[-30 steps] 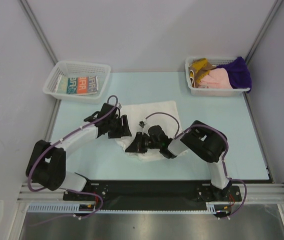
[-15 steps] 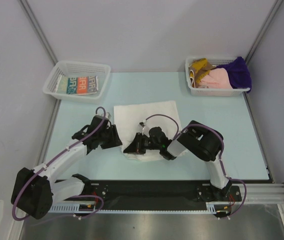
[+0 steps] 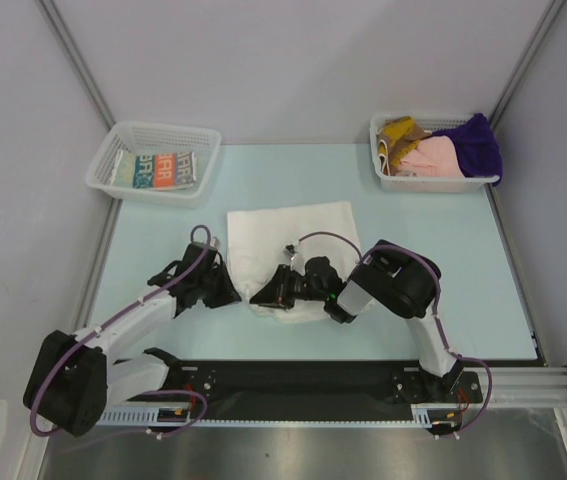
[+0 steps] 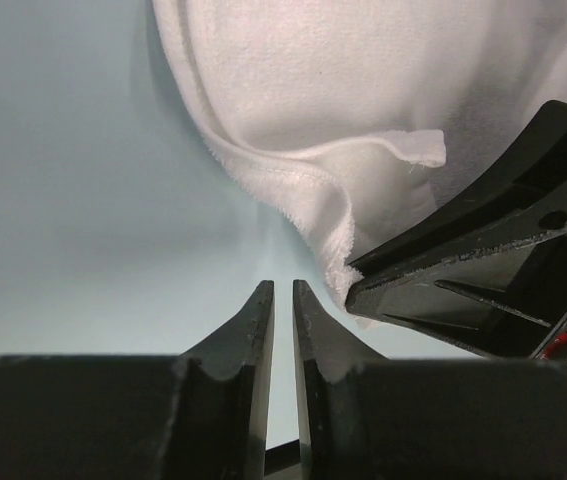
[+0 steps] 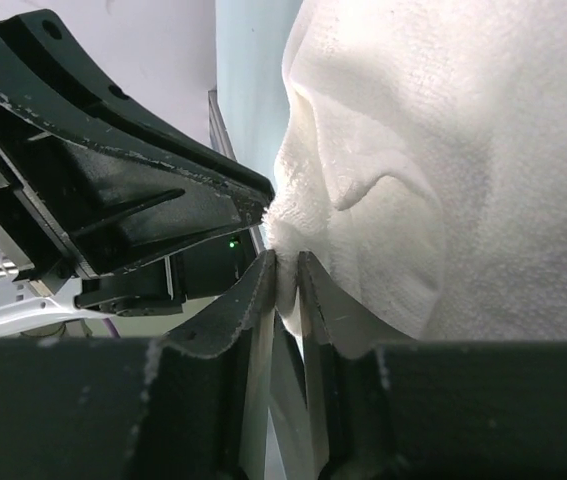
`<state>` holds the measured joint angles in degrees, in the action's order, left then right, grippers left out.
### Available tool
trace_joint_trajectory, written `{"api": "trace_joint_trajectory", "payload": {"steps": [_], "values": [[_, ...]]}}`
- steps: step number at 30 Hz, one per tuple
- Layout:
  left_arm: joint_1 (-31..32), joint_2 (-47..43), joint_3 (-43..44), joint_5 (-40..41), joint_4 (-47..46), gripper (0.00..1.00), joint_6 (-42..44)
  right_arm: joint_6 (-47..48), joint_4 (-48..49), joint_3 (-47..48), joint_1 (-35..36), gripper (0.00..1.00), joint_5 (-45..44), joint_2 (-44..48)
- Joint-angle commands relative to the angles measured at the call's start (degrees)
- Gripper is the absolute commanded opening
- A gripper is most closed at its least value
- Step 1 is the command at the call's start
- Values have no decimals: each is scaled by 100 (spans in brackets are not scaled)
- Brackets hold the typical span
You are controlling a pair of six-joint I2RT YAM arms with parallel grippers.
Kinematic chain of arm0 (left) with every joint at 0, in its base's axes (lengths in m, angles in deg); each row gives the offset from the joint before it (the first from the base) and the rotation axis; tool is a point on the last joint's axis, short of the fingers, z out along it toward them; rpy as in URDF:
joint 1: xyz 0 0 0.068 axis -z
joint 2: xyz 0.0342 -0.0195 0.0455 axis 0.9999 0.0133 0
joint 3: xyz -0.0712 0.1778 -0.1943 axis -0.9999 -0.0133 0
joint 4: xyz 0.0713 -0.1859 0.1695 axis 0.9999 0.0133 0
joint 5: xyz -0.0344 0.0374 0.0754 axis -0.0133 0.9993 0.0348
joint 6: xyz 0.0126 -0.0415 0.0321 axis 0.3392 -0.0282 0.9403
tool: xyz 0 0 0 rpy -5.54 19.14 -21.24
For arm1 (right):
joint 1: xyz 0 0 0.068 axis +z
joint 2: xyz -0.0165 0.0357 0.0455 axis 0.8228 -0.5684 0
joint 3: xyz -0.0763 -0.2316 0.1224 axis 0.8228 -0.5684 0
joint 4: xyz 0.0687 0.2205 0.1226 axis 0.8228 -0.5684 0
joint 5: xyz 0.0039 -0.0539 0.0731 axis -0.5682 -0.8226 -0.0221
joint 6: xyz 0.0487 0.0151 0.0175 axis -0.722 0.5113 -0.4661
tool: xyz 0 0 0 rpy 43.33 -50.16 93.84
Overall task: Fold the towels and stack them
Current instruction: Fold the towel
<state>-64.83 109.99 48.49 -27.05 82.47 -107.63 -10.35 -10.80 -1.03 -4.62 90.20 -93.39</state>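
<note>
A white towel (image 3: 293,235) lies partly folded in the middle of the table. My right gripper (image 3: 265,296) is shut on its near left corner; in the right wrist view (image 5: 288,262) the cloth (image 5: 443,150) is pinched between the fingertips. My left gripper (image 3: 227,292) is just left of that corner, low over the table. In the left wrist view (image 4: 283,290) its fingers stand almost together with nothing between them, and the towel's hem (image 4: 293,180) lies just ahead. A folded orange-teal-white print towel (image 3: 163,170) lies in the left basket.
A white mesh basket (image 3: 128,135) stands at the back left. Another basket (image 3: 413,183) at the back right holds mustard (image 3: 399,130), pink (image 3: 431,157) and purple (image 3: 475,140) towels. The right gripper's black body (image 4: 493,270) is close beside the left fingers.
My left gripper has pulled back from the towel's left edge toward the near left and lowered. My right gripper stays shut on the towel's corner, shifted only slightly.
</note>
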Motion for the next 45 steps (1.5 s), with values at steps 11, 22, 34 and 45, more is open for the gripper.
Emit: {"api": "trace_joint_trajectory", "payload": {"steps": [11, 22, 34, 45], "values": [[-41, 463, -205, -497, -921, 22, -182, 4, 254, -148, -20, 31, -12, 367], [-41, -126, 67, -664, -508, 24, -156, 583, -791, -175, 50, 31, -398, 1088], [-41, 383, 225, -989, -920, 24, -147, 2306, -3596, 71, 533, 31, -2305, 2415], [-32, -442, 279, -831, -235, 25, -147, 2982, -5001, 1009, 1148, 24, -3369, 2161]]}}
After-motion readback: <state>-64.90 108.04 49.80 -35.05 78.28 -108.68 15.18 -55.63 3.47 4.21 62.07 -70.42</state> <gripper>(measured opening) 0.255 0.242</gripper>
